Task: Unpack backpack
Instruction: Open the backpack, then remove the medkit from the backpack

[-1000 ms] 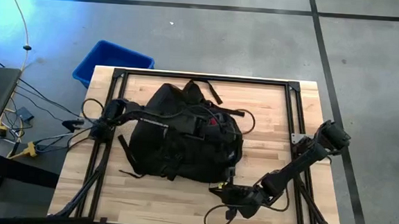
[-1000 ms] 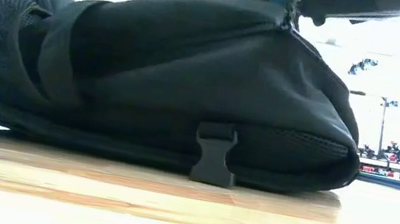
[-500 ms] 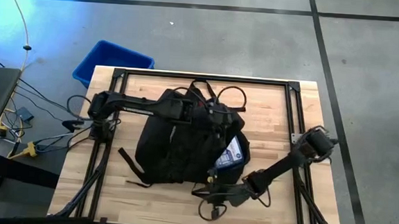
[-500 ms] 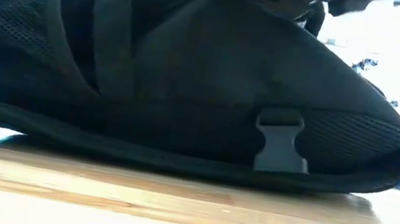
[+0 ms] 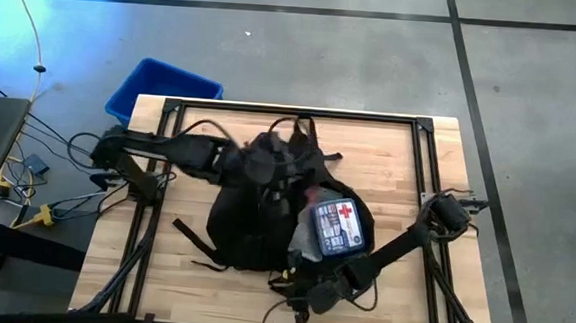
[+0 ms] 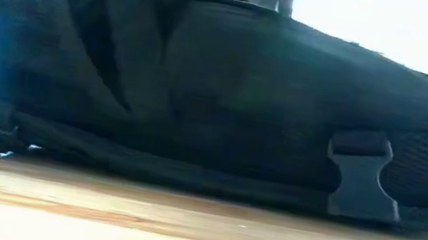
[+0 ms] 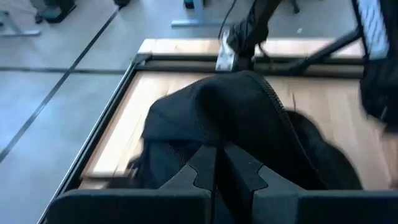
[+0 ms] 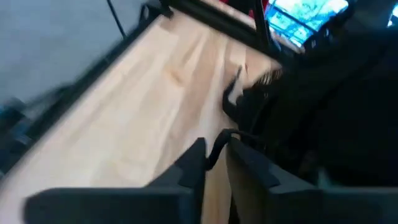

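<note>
The backpack (image 5: 265,205) is seen lying across the middle of the wooden table (image 5: 398,158), its straps trailing toward the table's near edge and its loop handle pointing to the far edge. In the low view the pack (image 6: 227,96) fills almost the whole width, with a plastic buckle (image 6: 366,176) resting at its lower seam just above the tabletop. In the opening on the pack's right side a white and blue pouch with a red cross (image 5: 339,225) is shown, still lying inside the pack. The left gripper (image 5: 258,165) is placed at the far part of the pack, and in its wrist view the fingers (image 7: 205,168) are pressed together on a raised fold of black fabric (image 7: 236,106), so the pack is judged to be held up and steadied. The right gripper (image 5: 305,293) is found at the near edge of the table, beside the pack's lower corner; its fingers are slightly apart, and nothing is clearly seen between them. The step in hand is judged to be the opening of the main compartment. For the next move, the pouch would need to be gripped, drawn clear, and set down on bare wood, while the fabric is kept lifted. A blue bin (image 5: 157,88) is seen standing off the far left corner.
</note>
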